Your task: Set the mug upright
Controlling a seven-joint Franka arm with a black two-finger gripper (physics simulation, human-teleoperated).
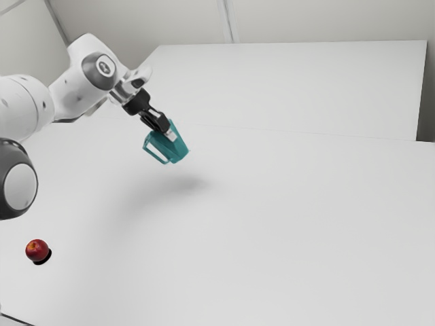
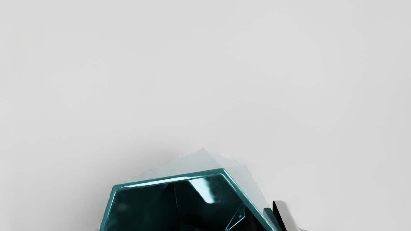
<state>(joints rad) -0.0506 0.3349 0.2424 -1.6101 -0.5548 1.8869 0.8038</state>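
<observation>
Mug, nearest the wrist camera: teal, glossy and angular (image 2: pixel 189 205), its mouth turned toward the hand's camera, so that the dark interior and part of the bright rim (image 2: pixel 170 177) are visible.
Mug, position: held in the air above the table, tilted rather than upright; in the exterior view, its handle (image 1: pixel 146 145) lies on the side toward the exterior view's left.
Gripper: black, two-fingered (image 1: pixel 170 135), angled down to the mug and pinching it between its fingers; in the wrist view, one pale fingertip (image 2: pixel 284 211) stands against the outside of the mug.
Arm: white with grey joint covers (image 1: pixel 70 89), entering from the exterior view's left and reaching toward the exterior view's right.
Shadow: soft and grey (image 1: pixel 170 191), cast on the table below the mug and separated from it by a gap in the exterior view.
Table: broad, white and smooth (image 1: pixel 272 238).
Apple: red (image 1: pixel 37 249), resting on the table near the exterior view's left edge, well apart from the mug, with a small dark shadow just beside it.
Background: pale walls (image 1: pixel 326 17) beyond the table.
</observation>
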